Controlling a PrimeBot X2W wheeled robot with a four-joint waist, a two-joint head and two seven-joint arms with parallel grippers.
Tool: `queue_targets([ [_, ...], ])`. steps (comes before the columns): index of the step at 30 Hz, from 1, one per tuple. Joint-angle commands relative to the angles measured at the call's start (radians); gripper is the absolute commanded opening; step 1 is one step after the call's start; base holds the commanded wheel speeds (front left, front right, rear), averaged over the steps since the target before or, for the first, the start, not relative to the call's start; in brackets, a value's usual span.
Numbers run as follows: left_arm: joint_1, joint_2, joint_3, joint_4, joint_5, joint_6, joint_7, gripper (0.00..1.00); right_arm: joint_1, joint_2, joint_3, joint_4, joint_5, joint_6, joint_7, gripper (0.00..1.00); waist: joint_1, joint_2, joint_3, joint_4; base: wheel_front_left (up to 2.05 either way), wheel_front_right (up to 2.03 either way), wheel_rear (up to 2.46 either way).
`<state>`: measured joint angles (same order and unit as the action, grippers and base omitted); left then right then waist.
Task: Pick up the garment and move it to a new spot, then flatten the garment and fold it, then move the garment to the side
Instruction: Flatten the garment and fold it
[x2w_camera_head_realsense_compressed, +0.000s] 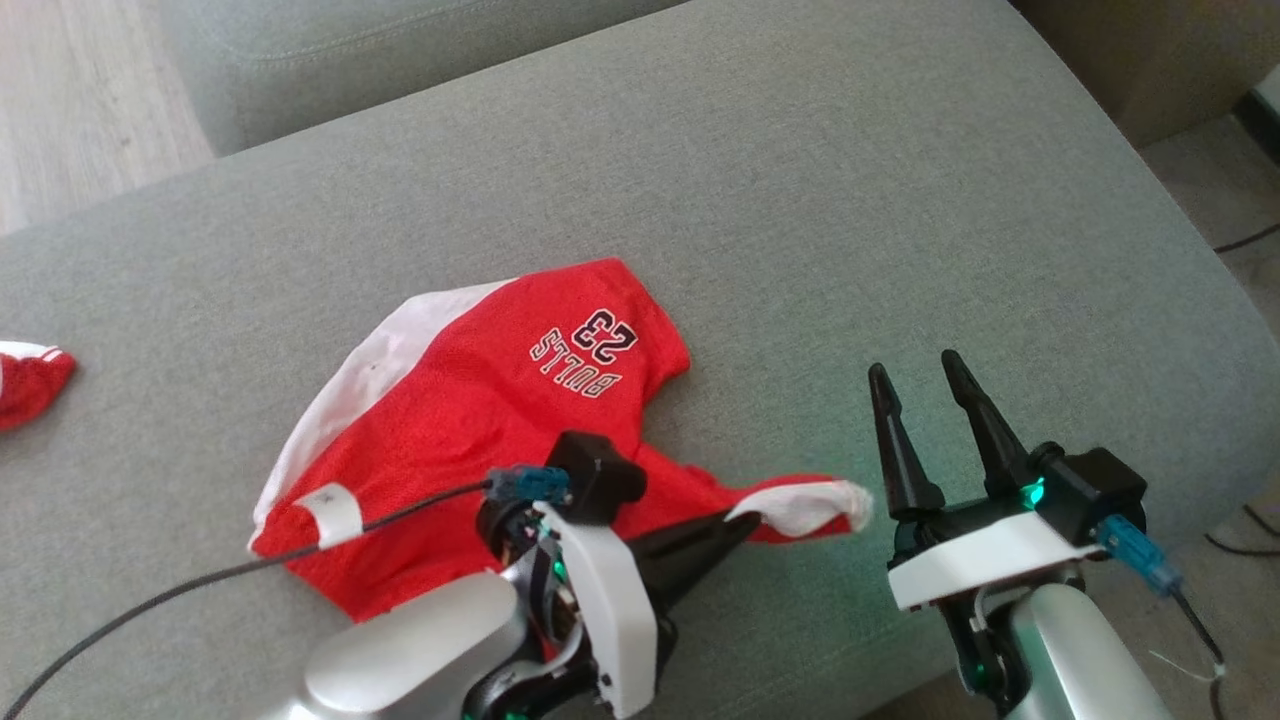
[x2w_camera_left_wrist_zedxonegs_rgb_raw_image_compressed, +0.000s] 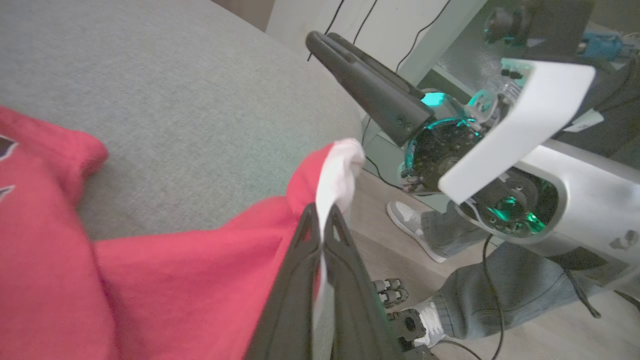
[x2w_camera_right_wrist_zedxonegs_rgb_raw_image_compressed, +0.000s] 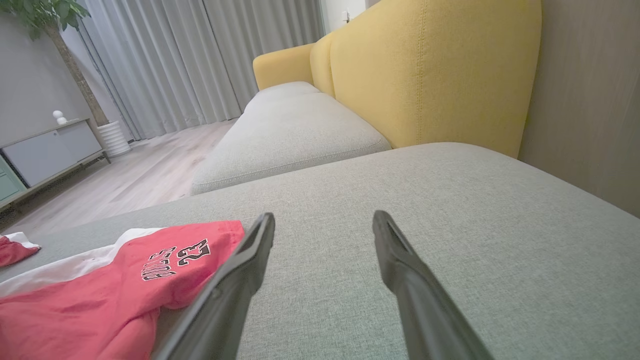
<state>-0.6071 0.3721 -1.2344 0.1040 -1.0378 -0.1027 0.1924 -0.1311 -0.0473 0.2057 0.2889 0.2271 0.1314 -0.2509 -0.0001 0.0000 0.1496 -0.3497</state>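
Red garment (x2w_camera_head_realsense_compressed: 470, 420) is lying crumpled on grey sofa cushion (x2w_camera_head_realsense_compressed: 800, 200); left hand (x2w_camera_left_wrist_zedxonegs_rgb_raw_image_compressed: 322, 212) is clamping its white-trimmed corner; right hand (x2w_camera_head_realsense_compressed: 915, 363) is hovering just beside, spread apart, empty.

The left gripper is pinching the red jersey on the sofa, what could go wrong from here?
1. The left gripper holds the jersey by its thin white trim, right at the fingertips; the fabric could slip out on lifting.
2. The black cable lies across the jersey and might snag or drag it.
3. The right gripper hangs open close to the held end; the arms could bump.
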Motion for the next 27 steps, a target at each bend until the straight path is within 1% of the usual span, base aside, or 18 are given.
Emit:
queue_targets([
  [1, -0.033, 0.025, 0.031, -0.020, 0.021, 0.003, -0.015, 0.00, -0.020, -0.003, 0.017, -0.029, -0.008, -0.001, -0.011, 1.00, 0.0001, 0.0000, 0.003, -0.002, 0.00, 0.00, 0.00],
  [2, -0.032, 0.022, 0.026, -0.011, 0.039, 0.012, -0.022, 0.09, -0.021, -0.003, 0.018, -0.029, -0.007, -0.001, -0.011, 1.00, 0.0001, 0.0000, 0.005, -0.003, 0.00, 0.00, 0.00],
  [3, -0.028, 0.012, 0.027, 0.000, 0.055, 0.025, -0.041, 0.45, -0.021, -0.003, 0.019, -0.029, -0.006, -0.001, -0.011, 1.00, 0.0001, 0.0000, 0.006, -0.004, 0.00, 0.00, 0.00],
  [4, -0.021, -0.004, 0.032, 0.012, 0.063, 0.038, -0.065, 1.00, -0.022, -0.003, 0.019, -0.029, -0.006, -0.001, -0.011, 1.00, 0.0001, 0.0000, 0.008, -0.005, 0.00, 0.00, 0.00],
  [5, -0.015, -0.018, 0.030, 0.023, 0.071, 0.045, -0.080, 1.00, -0.022, -0.003, 0.020, -0.029, -0.006, -0.001, -0.011, 1.00, 0.0001, 0.0000, 0.008, -0.007, 0.00, 0.00, 0.00],
  [8, 0.010, -0.049, 0.031, 0.043, 0.076, 0.046, -0.126, 1.00, -0.021, -0.003, 0.016, -0.028, -0.005, -0.001, -0.011, 1.00, 0.0001, 0.0000, 0.007, -0.011, 0.00, 0.00, 0.00],
  [10, 0.030, -0.054, 0.043, 0.046, 0.072, 0.058, -0.158, 1.00, -0.019, -0.003, 0.013, -0.028, -0.003, -0.001, -0.011, 1.00, 0.0001, 0.0000, 0.002, -0.014, 0.00, 0.00, 0.00],
  [12, 0.049, -0.041, 0.062, 0.037, 0.078, 0.083, -0.197, 1.00, -0.012, -0.003, 0.005, -0.028, -0.002, -0.001, -0.011, 1.00, 0.0001, 0.0000, -0.005, -0.014, 0.00, 0.00, 0.00],
  [14, 0.080, -0.012, 0.097, 0.022, 0.078, 0.131, -0.243, 1.00, -0.003, -0.003, -0.001, -0.028, -0.003, -0.001, -0.011, 1.00, 0.0001, 0.0000, -0.017, -0.012, 0.00, 0.00, 0.00],
  [15, 0.098, 0.008, 0.118, 0.012, 0.079, 0.162, -0.269, 1.00, 0.003, -0.003, -0.006, -0.030, -0.003, -0.001, -0.011, 1.00, 0.0001, 0.0000, -0.021, -0.011, 0.00, 0.00, 0.00],
  [19, 0.204, 0.094, 0.226, -0.033, 0.059, 0.324, -0.372, 1.00, 0.026, -0.003, -0.029, -0.039, -0.009, -0.001, -0.011, 1.00, 0.0001, 0.0000, -0.044, 0.004, 0.00, 0.00, 0.00],
  [22, 0.304, 0.155, 0.283, -0.083, 0.036, 0.422, -0.409, 1.00, 0.043, -0.003, -0.044, -0.046, -0.013, -0.001, -0.011, 1.00, 0.0001, 0.0000, -0.055, 0.024, 0.00, 0.00, 0.00],
  [23, 0.337, 0.171, 0.299, -0.100, 0.028, 0.449, -0.416, 1.00, 0.048, -0.003, -0.047, -0.047, -0.014, -0.001, -0.011, 1.00, 0.0001, 0.0000, -0.059, 0.033, 0.00, 0.00, 0.00],
  [26, 0.425, 0.209, 0.336, -0.148, 0.008, 0.508, -0.432, 1.00, 0.062, -0.003, -0.054, -0.048, -0.019, -0.001, -0.011, 1.00, 0.0001, 0.0000, -0.068, 0.066, 0.00, 0.00, 0.00],
  [27, 0.425, 0.209, 0.336, -0.148, 0.008, 0.508, -0.432, 1.00, 0.062, -0.003, -0.054, -0.048, -0.019, -0.001, -0.011, 1.00, 0.0001, 0.0000, -0.068, 0.066, 0.00, 0.00, 0.00],
])
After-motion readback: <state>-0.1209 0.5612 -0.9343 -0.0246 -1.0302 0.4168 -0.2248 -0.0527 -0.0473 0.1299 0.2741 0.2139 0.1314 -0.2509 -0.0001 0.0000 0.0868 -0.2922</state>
